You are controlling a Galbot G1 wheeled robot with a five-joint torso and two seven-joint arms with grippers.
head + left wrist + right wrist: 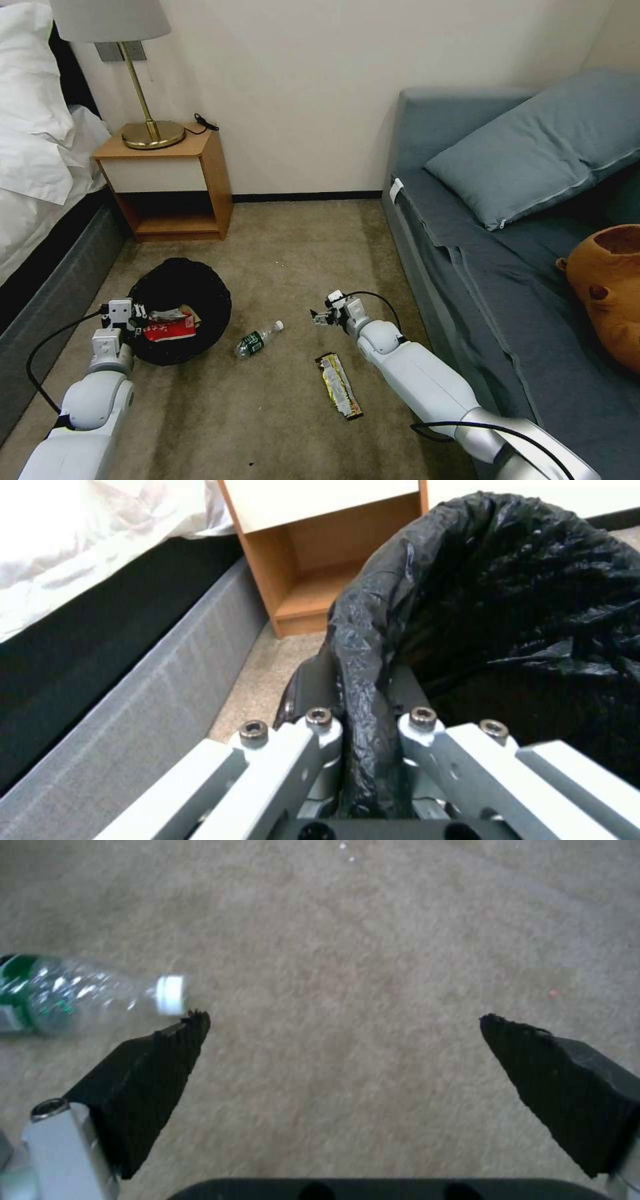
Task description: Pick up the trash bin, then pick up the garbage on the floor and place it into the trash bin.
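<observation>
Currently the left gripper (pixel 363 720) pinches the trash bin (pixel 180 310) by its left rim, steadying its mouth for drops; a red-and-white snack packet (pixel 170 328) already lies inside. Right of the bin lie the clear plastic bottle (pixel 257 340) and the bar wrapper (pixel 339 385). Beyond the bottle's cap, the right gripper (pixel 340 1027) hovers over carpet, jaws spread, apparently readied for a pickup.
</observation>
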